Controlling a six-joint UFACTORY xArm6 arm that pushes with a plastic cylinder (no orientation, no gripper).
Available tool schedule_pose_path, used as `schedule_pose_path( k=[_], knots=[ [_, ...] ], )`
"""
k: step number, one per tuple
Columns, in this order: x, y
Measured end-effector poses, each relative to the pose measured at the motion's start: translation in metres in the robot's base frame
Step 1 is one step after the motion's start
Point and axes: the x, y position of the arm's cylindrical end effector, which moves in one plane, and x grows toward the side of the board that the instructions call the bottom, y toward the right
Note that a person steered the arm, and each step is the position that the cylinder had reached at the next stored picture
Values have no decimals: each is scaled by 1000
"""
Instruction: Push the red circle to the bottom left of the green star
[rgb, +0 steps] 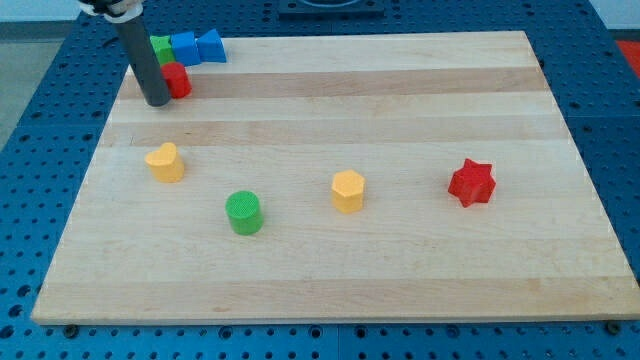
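Observation:
The red circle sits near the board's top left corner. My tip is right against its left side, and the rod hides part of it. Just above, a green block, likely the green star, lies at the top edge, partly hidden behind the rod. The red circle is just below and slightly right of that green block.
Two blue blocks line up right of the green block. A yellow block, a green cylinder, a yellow hexagon and a red star are spread across the lower half of the wooden board.

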Motion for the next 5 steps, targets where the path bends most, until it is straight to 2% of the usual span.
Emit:
schedule_pose_path(
  k=[2, 3, 5],
  knots=[
    [0, 87],
    [-8, 75],
    [-48, 12]
  ],
)
